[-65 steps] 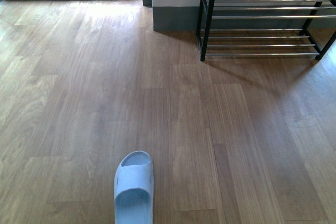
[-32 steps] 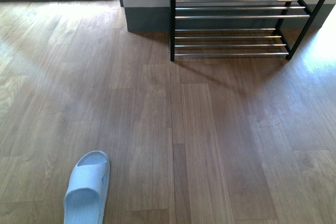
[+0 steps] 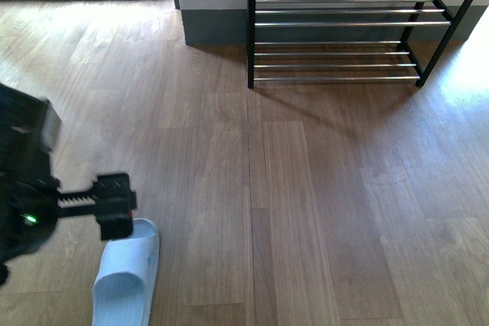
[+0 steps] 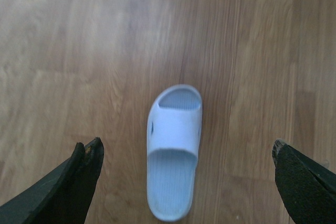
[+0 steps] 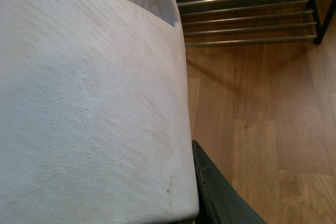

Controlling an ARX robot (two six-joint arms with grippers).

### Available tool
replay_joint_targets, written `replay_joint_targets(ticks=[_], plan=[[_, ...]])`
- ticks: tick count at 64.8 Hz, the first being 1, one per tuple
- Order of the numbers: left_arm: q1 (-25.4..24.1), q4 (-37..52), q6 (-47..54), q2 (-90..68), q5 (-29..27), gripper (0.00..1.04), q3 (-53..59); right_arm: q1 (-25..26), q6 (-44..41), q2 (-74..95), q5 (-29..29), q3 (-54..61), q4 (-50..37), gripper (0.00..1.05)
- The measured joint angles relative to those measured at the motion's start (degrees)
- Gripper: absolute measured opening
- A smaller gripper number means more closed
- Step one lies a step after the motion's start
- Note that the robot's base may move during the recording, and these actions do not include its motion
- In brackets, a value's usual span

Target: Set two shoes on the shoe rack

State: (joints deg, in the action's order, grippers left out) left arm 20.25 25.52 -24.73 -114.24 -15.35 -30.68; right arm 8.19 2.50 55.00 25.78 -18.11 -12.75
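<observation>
The left pincer [image 4: 186, 145] hangs spread wide straight above the pale blue sandal [image 4: 174, 153]. One finger [image 4: 84, 174] stands clear of each long side, touching nothing. The sandal lies flat on the floor [image 4: 79, 51], its long axis at right angles to the line between the fingers. A straight descent and a squeeze across the strap should catch it, and the left arm is plainly the nearer. The right pincer [image 5: 184, 150] appears clamped on a second pale sandal [image 5: 89, 103] that fills its view. Farthest off, ahead and to the right of the left pincer, stands the shoe rack [image 3: 344, 24], with no shoe on the bars in view.
</observation>
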Motion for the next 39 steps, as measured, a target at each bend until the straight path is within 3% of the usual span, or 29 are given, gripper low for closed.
replay_joint_targets(ticks=[17, 27, 39], plan=[[1.88, -6.91, -9.29, -28.63, 1.53, 0.95, -17.11, 0.00, 0.00, 0.00, 0.00, 0.00, 0.00, 0.01], [2.40, -11.21, -13.53, -38.80, 4.17, 0.95, -28.61, 0.00, 0.00, 0.00, 0.00, 0.00, 0.02, 0.01], [2.54, -11.67, -15.69, -45.68, 5.51, 0.95, -34.91, 0.00, 0.00, 0.00, 0.00, 0.00, 0.02, 0.01]])
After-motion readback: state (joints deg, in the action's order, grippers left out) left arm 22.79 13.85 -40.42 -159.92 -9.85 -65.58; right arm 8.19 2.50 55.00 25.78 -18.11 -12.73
